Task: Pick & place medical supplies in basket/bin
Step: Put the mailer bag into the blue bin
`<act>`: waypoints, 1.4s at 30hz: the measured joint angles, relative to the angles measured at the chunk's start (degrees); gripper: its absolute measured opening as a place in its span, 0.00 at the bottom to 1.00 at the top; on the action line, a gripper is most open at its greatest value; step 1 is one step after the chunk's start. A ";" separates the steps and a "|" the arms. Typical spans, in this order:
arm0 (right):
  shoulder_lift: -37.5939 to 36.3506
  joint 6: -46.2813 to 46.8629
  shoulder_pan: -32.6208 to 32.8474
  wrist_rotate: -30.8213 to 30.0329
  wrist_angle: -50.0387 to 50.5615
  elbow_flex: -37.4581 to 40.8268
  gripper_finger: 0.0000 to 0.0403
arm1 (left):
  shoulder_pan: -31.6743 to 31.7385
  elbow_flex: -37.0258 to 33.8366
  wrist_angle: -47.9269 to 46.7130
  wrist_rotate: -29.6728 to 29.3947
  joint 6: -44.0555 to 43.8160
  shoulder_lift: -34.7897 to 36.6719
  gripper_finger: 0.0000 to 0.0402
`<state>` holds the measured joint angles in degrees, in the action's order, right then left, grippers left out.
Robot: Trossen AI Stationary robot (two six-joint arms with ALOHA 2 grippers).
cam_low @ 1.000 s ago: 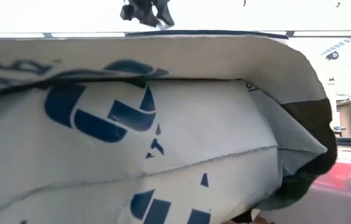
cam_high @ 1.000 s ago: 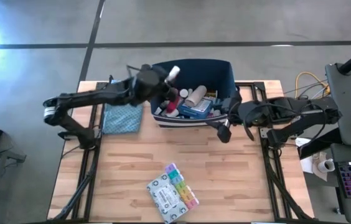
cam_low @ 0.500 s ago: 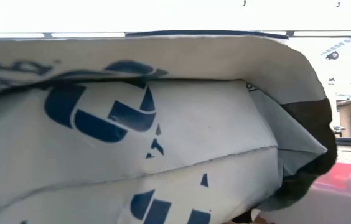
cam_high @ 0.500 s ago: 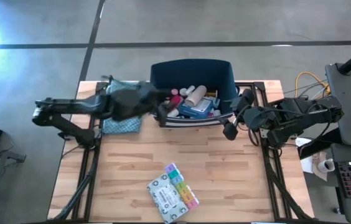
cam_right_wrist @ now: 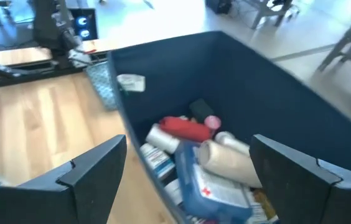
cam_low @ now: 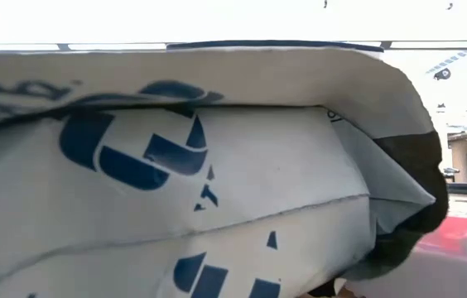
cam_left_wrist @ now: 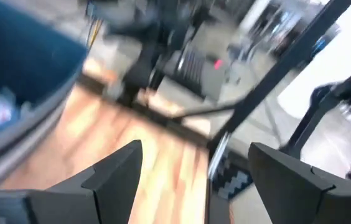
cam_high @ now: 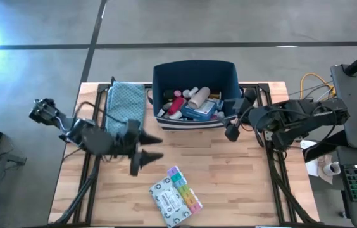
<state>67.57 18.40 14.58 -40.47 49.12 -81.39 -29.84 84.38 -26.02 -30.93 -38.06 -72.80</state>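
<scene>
Navy fabric bin (cam_high: 194, 71) with white base stripe, at the table's far edge, full of bottles, tubes and a blue red-cross pouch (cam_right_wrist: 210, 186). Front of the bin: grey-white packet (cam_high: 164, 198) touching multicoloured pill organiser (cam_high: 185, 190). Left gripper (cam_high: 148, 147) front-left of the bin, fingers spread, empty. Right gripper (cam_high: 230, 126) by bin's right corner, spread, empty.

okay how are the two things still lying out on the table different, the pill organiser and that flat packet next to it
The pill organiser is a narrow strip of multicoloured compartments, while the flat packet is broader and grey-white with a speckled print. The organiser lies on the side nearer the right arm, the packet on the side nearer the left arm. Both lie flat and slanted the same way on the wooden table, side by side, outside the navy bin.
</scene>
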 joint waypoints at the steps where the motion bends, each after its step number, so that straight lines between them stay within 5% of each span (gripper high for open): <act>1: 0.00 0.43 -0.01 1.04 0.10 0.13 0.82 | -0.83 -0.13 -2.25 -0.65 -2.38 -0.44 0.68; 13: 0.02 4.32 0.19 6.10 0.05 3.24 0.82 | -6.29 -0.96 -28.49 1.51 -35.39 -8.51 0.68; 26: 0.02 4.34 0.19 6.30 -0.22 3.87 0.82 | -6.26 -1.14 -29.05 12.58 -38.02 -19.66 0.68; 42: 0.02 4.21 0.16 6.48 -0.22 3.94 0.82 | -6.17 -4.24 -27.64 12.95 -39.06 -22.16 0.68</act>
<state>67.59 22.61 14.74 -34.00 48.90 -77.45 -36.01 80.14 -53.65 -17.98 -77.12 -94.96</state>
